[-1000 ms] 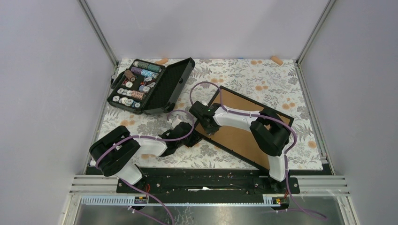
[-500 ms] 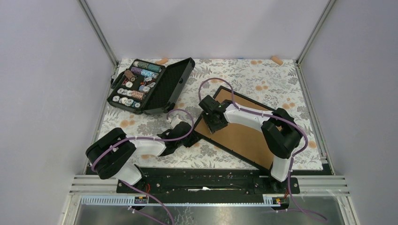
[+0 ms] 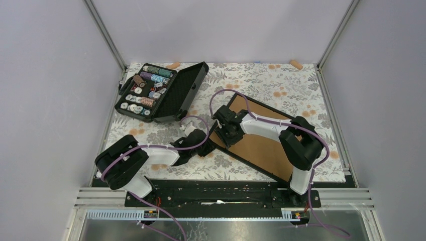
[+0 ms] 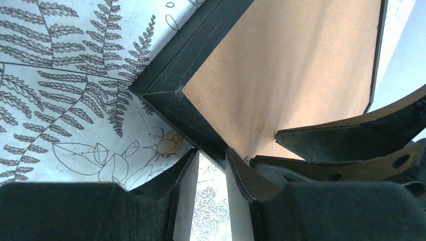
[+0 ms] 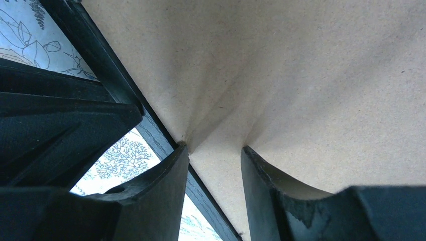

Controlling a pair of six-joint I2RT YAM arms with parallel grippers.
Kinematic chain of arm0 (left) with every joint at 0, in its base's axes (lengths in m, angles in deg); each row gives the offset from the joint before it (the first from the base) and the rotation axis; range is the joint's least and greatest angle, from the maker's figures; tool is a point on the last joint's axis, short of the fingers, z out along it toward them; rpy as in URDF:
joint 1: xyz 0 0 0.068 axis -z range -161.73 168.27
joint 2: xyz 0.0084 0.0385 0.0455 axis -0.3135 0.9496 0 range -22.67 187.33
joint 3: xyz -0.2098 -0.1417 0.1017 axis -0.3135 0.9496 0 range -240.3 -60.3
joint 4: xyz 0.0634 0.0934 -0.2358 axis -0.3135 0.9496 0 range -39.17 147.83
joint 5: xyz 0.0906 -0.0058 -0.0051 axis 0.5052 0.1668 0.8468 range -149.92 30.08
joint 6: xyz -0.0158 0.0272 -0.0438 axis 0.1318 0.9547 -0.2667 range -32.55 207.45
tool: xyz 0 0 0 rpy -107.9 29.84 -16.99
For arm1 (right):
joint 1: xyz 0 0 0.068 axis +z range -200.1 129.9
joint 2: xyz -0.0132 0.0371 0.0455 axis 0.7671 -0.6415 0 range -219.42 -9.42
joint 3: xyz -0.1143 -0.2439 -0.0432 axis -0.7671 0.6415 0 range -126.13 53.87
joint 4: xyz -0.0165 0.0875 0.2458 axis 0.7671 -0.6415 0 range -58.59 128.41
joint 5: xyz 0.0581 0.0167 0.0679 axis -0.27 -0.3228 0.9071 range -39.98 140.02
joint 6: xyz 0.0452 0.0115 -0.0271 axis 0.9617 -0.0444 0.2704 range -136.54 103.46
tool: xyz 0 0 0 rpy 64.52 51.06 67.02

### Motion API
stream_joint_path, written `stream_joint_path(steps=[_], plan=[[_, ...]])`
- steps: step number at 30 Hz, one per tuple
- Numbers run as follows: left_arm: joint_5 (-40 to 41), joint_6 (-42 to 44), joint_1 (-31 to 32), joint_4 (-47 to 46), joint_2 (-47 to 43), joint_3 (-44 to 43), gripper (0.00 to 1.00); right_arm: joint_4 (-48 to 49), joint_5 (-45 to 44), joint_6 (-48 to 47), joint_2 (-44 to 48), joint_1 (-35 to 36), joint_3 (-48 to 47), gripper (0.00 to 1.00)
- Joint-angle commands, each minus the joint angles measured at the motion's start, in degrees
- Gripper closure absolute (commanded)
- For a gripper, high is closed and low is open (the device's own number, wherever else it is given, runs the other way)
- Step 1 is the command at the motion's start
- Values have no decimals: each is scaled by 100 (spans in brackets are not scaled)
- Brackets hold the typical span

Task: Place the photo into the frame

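Right claw — over frame back

Stretches left arm low and rightward across the table, jaws at a narrow gap. Folds right arm leftward, wrist pitched down, jaws parted, tips down.

White-shelled arms with black joints (purple cables run alongside).

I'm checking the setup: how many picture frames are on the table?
1. The frame lies brown back up, right of centre, with the left gripper and right gripper at its left end. None appears hidden.
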Motion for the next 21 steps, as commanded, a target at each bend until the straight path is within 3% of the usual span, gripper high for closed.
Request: stream_joint_path(steps=[1, 21], plan=[[191, 381, -25, 1539, 460, 349, 67, 142, 151, -26, 92, 28, -18, 50], [156, 378, -38, 1447, 506, 406, 67, 467, 65, 24, 315, 25, 393, 49]])
